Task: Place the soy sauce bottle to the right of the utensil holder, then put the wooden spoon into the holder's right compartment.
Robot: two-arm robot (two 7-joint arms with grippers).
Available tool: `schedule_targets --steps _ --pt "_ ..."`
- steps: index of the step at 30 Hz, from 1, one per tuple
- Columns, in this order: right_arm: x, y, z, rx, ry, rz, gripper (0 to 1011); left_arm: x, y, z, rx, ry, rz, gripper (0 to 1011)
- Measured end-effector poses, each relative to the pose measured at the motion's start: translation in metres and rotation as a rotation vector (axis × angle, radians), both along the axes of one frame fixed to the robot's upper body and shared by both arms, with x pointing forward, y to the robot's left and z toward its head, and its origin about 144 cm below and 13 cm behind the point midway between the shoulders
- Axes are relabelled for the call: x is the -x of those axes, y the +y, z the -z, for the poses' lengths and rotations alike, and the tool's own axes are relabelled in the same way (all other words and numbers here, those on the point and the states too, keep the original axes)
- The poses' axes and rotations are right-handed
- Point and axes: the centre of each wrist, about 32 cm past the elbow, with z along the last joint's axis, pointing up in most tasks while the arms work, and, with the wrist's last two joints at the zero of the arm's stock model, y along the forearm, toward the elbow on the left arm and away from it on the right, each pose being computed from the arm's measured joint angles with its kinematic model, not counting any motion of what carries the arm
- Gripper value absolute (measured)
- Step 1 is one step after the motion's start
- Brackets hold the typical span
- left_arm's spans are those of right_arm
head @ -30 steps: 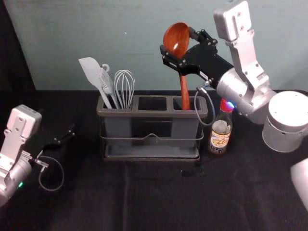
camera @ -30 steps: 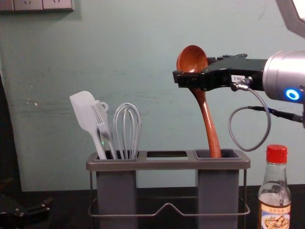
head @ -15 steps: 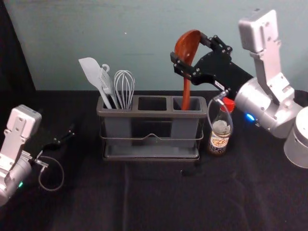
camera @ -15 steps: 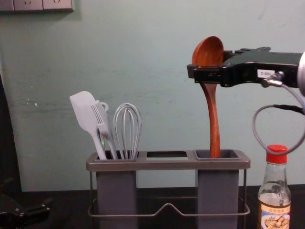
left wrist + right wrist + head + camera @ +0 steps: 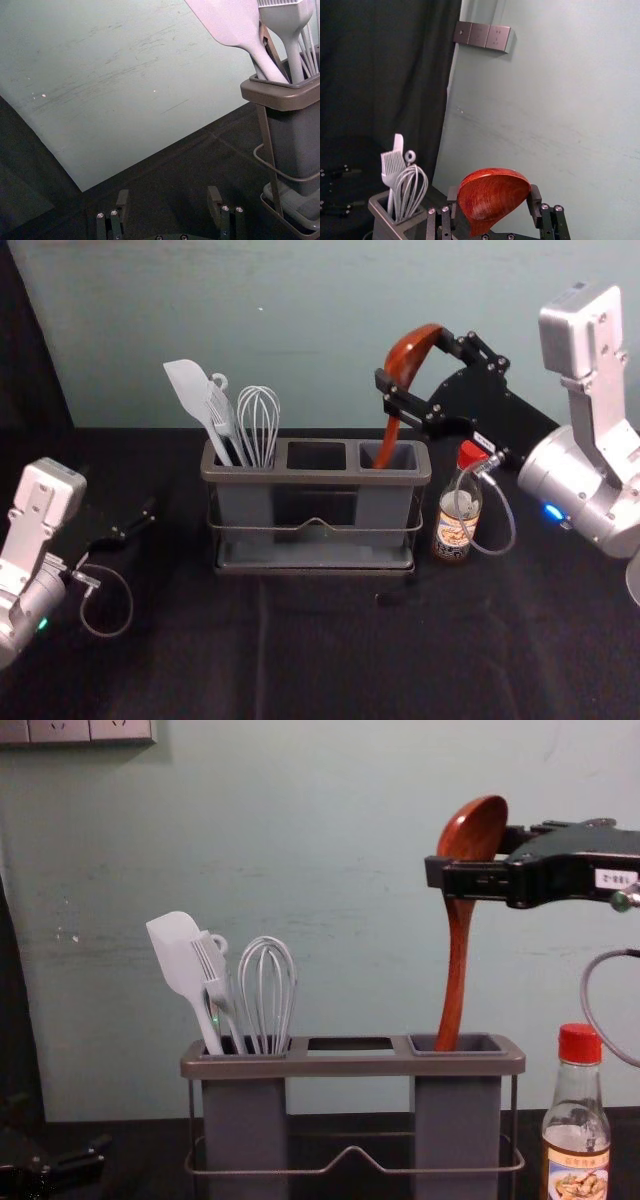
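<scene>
Right gripper (image 5: 412, 357): above the holder's right end, its two fingers pinching the spoon's bowl from either side.
Wooden spoon (image 5: 404, 358): bowl up, slightly tilted, handle tip in the right compartment (image 5: 402, 457).
Soy sauce bottle (image 5: 452, 534): red-capped, upright, just right of the utensil holder (image 5: 312, 478).
Left compartment: white spatula (image 5: 190, 388), brush (image 5: 222, 408) and whisk (image 5: 259, 420).
Left gripper (image 5: 135, 523): parked left of the holder, fingers spread.
</scene>
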Motion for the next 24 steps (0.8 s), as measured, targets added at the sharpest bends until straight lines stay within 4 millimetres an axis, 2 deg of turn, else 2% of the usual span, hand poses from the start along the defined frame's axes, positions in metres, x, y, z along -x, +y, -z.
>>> schedule_targets --steps 8,24 --pt "0.0 -0.005 0.006 0.013 0.009 0.027 841 0.0 0.0 0.0 0.0 0.0 0.0 1011" --pt "-0.012 0.003 0.017 0.069 0.054 0.049 842 0.0 0.0 0.0 0.0 0.0 0.0 1012"
